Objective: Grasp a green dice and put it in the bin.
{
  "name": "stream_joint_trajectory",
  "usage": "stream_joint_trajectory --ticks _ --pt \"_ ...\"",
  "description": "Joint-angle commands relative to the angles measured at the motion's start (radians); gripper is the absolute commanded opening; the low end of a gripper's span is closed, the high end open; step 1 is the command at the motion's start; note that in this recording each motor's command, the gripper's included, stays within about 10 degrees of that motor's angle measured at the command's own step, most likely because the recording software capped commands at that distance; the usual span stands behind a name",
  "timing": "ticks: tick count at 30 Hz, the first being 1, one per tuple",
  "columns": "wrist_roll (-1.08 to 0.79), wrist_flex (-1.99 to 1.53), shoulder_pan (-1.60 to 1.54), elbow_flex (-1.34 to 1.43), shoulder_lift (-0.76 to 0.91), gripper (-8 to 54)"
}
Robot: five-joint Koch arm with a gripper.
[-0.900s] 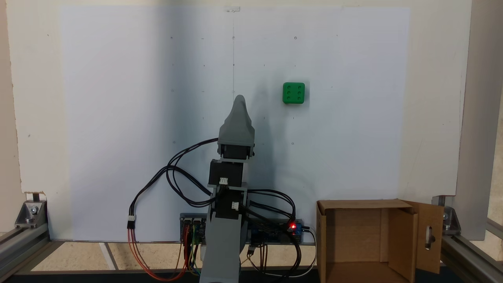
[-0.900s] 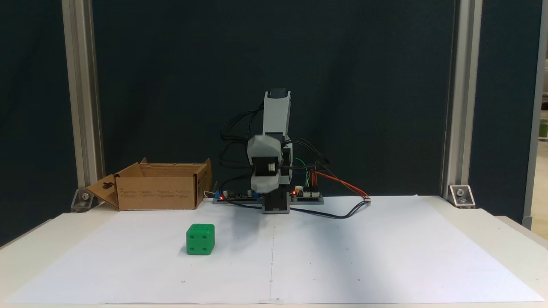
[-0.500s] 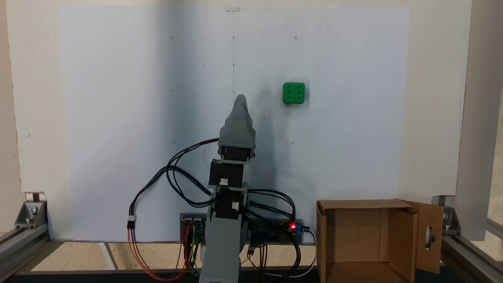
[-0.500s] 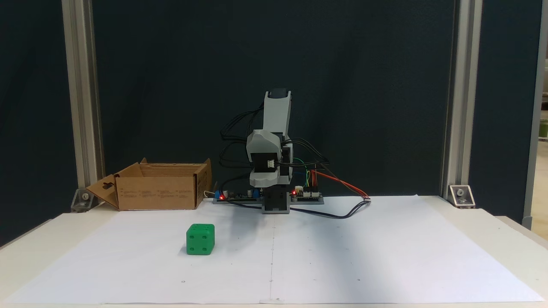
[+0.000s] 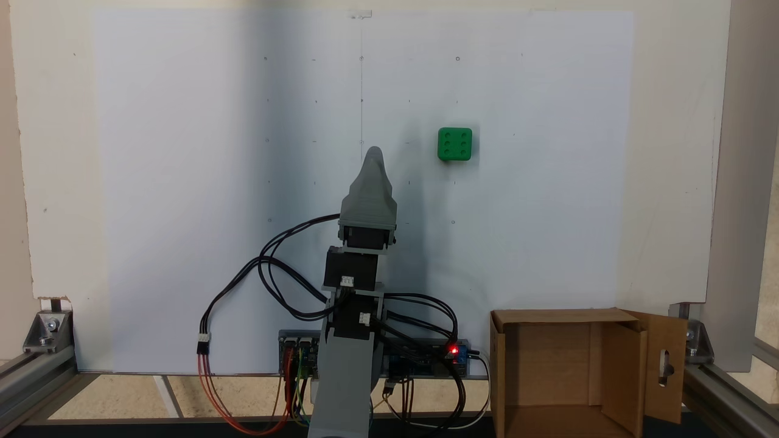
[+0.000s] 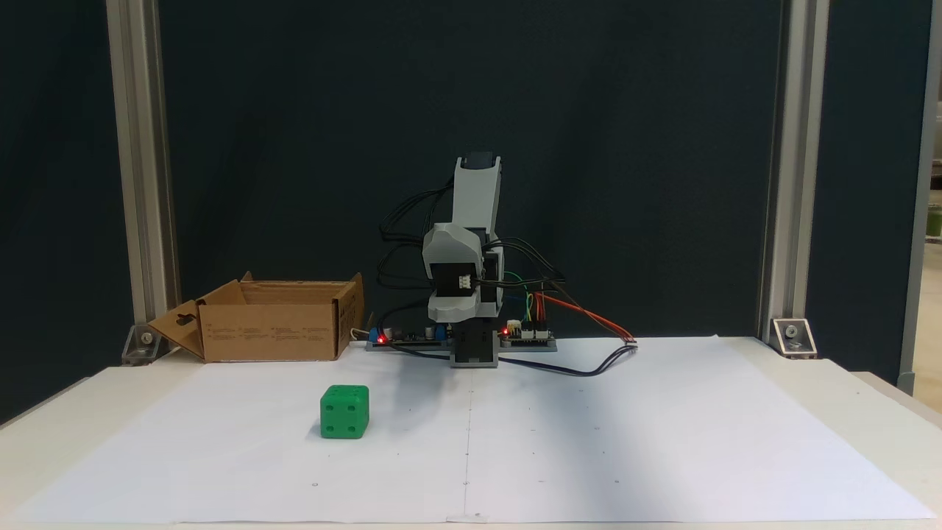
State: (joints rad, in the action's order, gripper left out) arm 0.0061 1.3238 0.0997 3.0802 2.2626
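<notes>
Apart: rounded green dice (image 5: 454, 144), corrugated cardboard bin (image 5: 566, 371); pointed grey tool (image 5: 372, 154), opening untellable.

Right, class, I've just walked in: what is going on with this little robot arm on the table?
A small grey arm stands at the edge of a white sheet, with nothing in its gripper, which is raised off the sheet; whether it is open cannot be told. A green dice sits alone on the sheet, apart from the gripper, six pips up. A cardboard box stands open beside the arm's base, and no dice shows in it. The pick-up has not yet begun.
</notes>
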Motion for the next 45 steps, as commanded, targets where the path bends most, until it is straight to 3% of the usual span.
stream_joint_trajectory --ticks 1,37,45 --pt "0.017 0.071 0.000 0.044 0.104 44.6" --pt "0.005 0.066 -0.003 0.035 0.104 43.9" --pt "0.005 -0.356 0.029 -0.189 0.106 43.2"
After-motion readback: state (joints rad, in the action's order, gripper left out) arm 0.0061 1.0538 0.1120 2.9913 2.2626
